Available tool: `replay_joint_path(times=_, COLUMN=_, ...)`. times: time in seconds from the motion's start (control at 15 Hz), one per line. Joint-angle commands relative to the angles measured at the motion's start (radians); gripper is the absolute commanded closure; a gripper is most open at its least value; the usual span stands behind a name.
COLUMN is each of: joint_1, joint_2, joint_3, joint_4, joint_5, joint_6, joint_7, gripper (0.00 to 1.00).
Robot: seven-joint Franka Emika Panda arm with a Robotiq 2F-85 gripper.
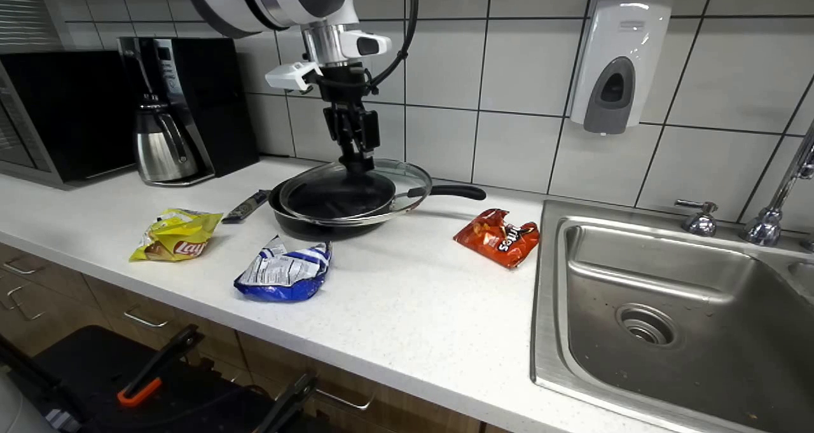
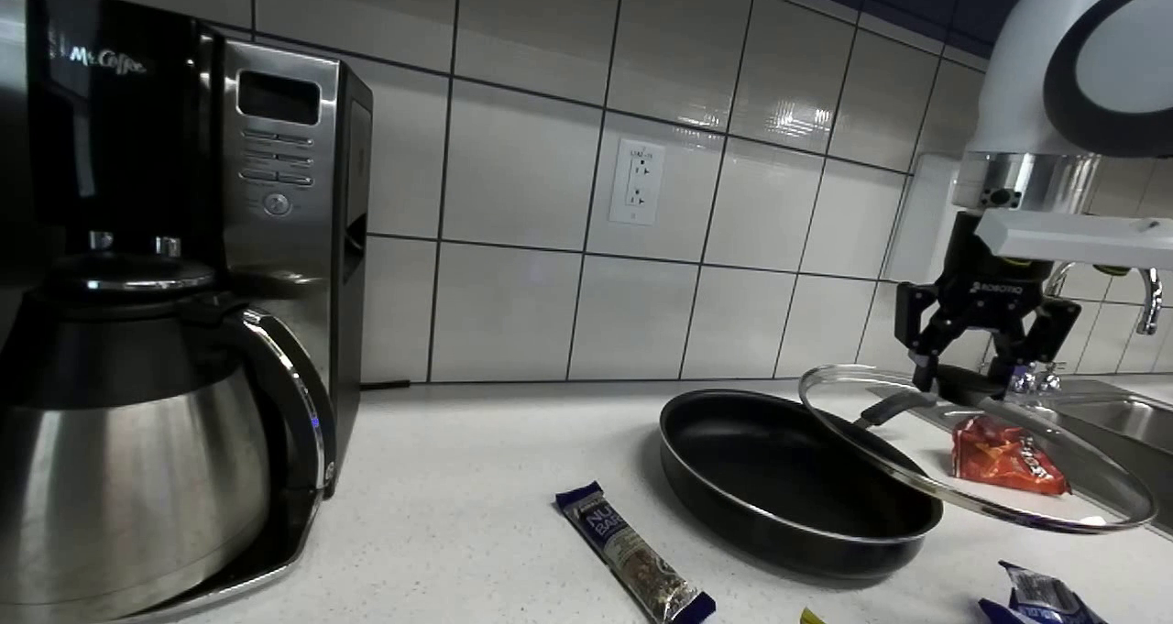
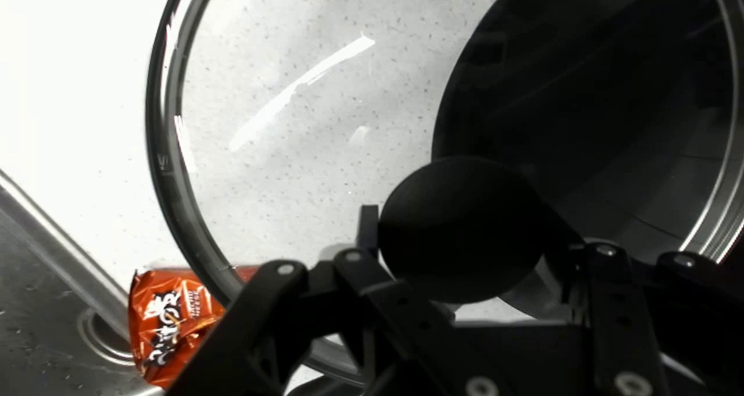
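My gripper (image 2: pixel 964 384) is shut on the black knob (image 3: pixel 459 210) of a glass lid (image 2: pixel 1081 524), with one finger on each side of the knob. The lid has a metal rim and also shows in an exterior view (image 1: pixel 413 177). It is held tilted, partly over a black frying pan (image 2: pixel 788 551) and offset toward the pan handle (image 1: pixel 458 192). The pan's dark inside shows through the glass in the wrist view (image 3: pixel 581 93). A red Doritos bag (image 1: pixel 499 237) lies beyond the handle and shows partly through the lid in an exterior view (image 2: pixel 1008 459).
A blue bag (image 1: pixel 283 275), a yellow Lay's bag (image 1: pixel 177 237) and a wrapped bar (image 2: pixel 632 555) lie around the pan. A coffee maker (image 2: pixel 284 267) stands on one side, a steel sink (image 1: pixel 548 357) on the other. A tiled wall (image 1: pixel 445 140) is close behind the pan.
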Motion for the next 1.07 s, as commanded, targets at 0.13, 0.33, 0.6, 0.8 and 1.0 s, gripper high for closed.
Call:
replay_joint_path(times=0.13, joint_1=-0.081, joint_2=-0.136, joint_3=-0.01, joint_4=-0.099, joint_5=-0.019, joint_6=-0.03, joint_7=0.002, gripper=0.61)
replay_joint_path(times=0.33, joint_1=-0.123, joint_2=-0.158, joint_3=-0.021, joint_4=-0.13, joint_5=-0.019, joint_6=-0.03, joint_7=-0.009, gripper=0.61)
replay_joint_path(times=0.6, joint_1=-0.167, joint_2=-0.174, joint_3=-0.032, joint_4=-0.158, joint_5=-0.019, joint_6=-0.039, joint_7=-0.012, gripper=0.61)
replay_joint_path(times=0.8, joint_1=-0.193, joint_2=-0.181, joint_3=-0.039, joint_4=-0.175, joint_5=-0.029, joint_6=-0.046, joint_7=-0.007, gripper=0.61)
replay_joint_path(times=1.0, joint_1=-0.211, joint_2=-0.181, joint_3=-0.046, joint_4=-0.19, joint_5=-0.029, joint_6=-0.059, joint_7=-0.009, gripper=0.61)
